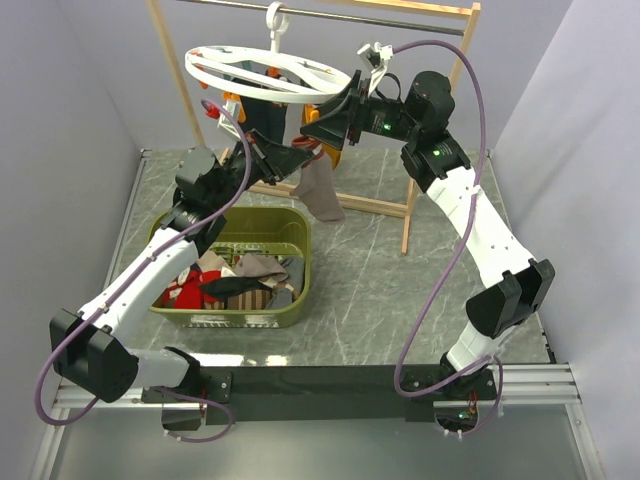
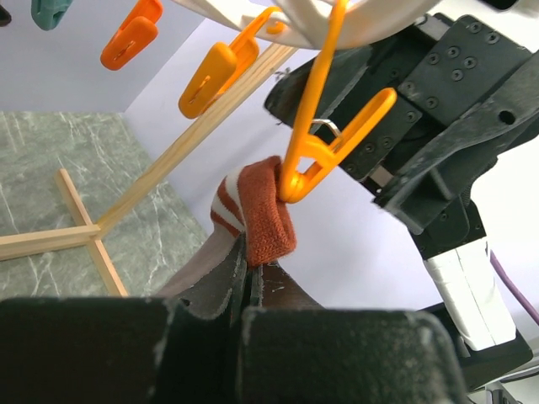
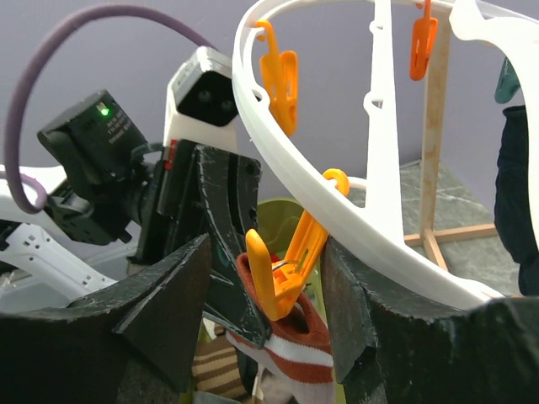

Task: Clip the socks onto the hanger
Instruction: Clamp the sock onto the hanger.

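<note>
Sock (image 2: pixel 263 220): taupe, rust-red cuff with white stripes, up under the hanger (image 1: pixel 215 68), which hangs from the wooden rack (image 1: pixel 409 225) at the top centre of the top view. In the left wrist view the cuff sits centre frame. An orange clip (image 2: pixel 324 147) coming down from the white ring sits against its top edge.

My left claw (image 2: pixel 246 271) is clamped together on the sock just below the cuff, bottom centre of that view, with fabric pinched between the two fingers.

My right claw (image 3: pixel 268 252) is apart. In the right wrist view its dark fingers (image 3: pixel 168 311) stand lower left and lower right with that same clip between them. A gap shows on the left side; on the right I cannot tell whether finger and clip touch.

The rest of the sock hangs down mid-frame in the top view, over the rack's floor bar.

More orange clips (image 2: pixel 130 38) show upper left in the left wrist view. An olive basket (image 1: pixel 302 290) of mixed laundry sits lower left of centre in the top view, on the grey marbled table (image 1: pixel 360 300). Dark navy cloth (image 3: pixel 515 194) is at the right edge of the right wrist view.
</note>
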